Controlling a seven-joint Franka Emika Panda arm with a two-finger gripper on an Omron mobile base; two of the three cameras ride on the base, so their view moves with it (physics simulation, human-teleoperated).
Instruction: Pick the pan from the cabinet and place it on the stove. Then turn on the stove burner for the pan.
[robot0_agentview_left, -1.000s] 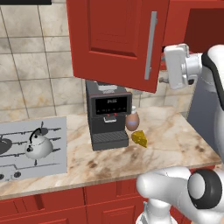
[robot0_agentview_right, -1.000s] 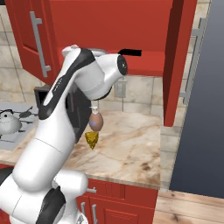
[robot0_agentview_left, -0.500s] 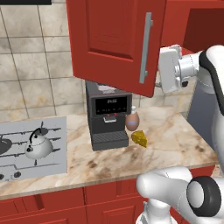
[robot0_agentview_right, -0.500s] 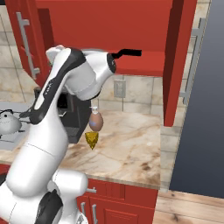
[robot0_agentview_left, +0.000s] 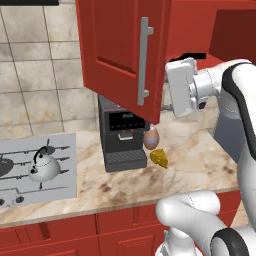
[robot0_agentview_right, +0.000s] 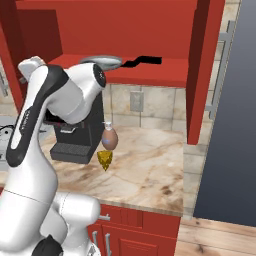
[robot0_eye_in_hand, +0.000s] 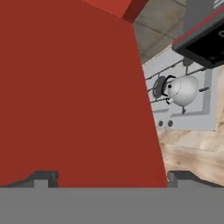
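Swung further open, cabinet door beside spread end effector

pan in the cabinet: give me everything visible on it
The pan is a shallow round silver-grey metal frying pan, seen nearly edge-on from the right base view. It lies flat on the bottom shelf of the open red cabinet, upright, toward the shelf's left. Its black handle points right, with a small kink near the bowl. Only the shelf touches it; the arm's white elbow stands in front of its lower left rim. In the left base view just the handle shows.
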